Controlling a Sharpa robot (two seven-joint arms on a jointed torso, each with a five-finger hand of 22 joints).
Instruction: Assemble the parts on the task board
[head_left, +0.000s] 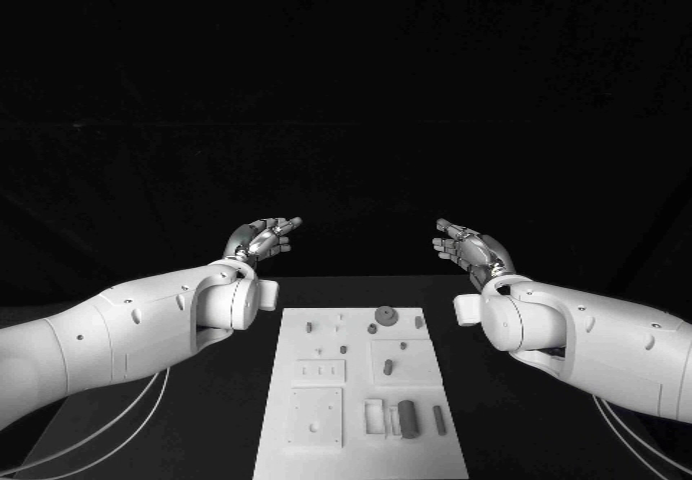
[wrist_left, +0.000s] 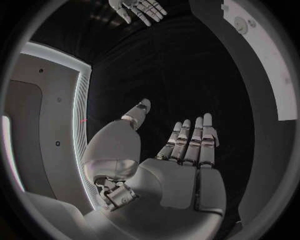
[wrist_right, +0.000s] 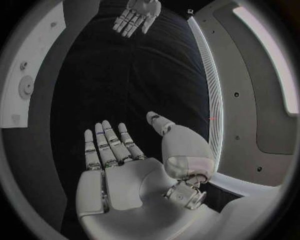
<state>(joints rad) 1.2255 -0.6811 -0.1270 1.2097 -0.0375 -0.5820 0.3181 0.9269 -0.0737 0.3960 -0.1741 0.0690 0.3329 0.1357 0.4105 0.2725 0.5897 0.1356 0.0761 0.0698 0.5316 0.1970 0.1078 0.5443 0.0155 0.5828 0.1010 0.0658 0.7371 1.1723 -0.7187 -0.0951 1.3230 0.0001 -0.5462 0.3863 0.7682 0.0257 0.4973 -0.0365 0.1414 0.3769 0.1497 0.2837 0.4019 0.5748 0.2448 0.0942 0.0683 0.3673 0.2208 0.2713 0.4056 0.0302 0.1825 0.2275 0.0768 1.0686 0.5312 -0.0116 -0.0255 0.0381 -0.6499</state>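
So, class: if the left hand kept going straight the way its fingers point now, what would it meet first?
Probably nothing: the left hand points away over the black table, beyond the white board. Depth is unclear.

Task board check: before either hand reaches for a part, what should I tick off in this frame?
1. Left hand holds nothing, fingers apart: ok.
2. Right hand holds nothing, fingers apart: ok.
3. Both hands raised beyond the far end of the white rectangular task board, none over it: ok.
4. Small grey parts lie on the board, such as the round grey disc and the dark grey cylinder: ok.
5. Which parts already sit in their sockets: cannot tell.
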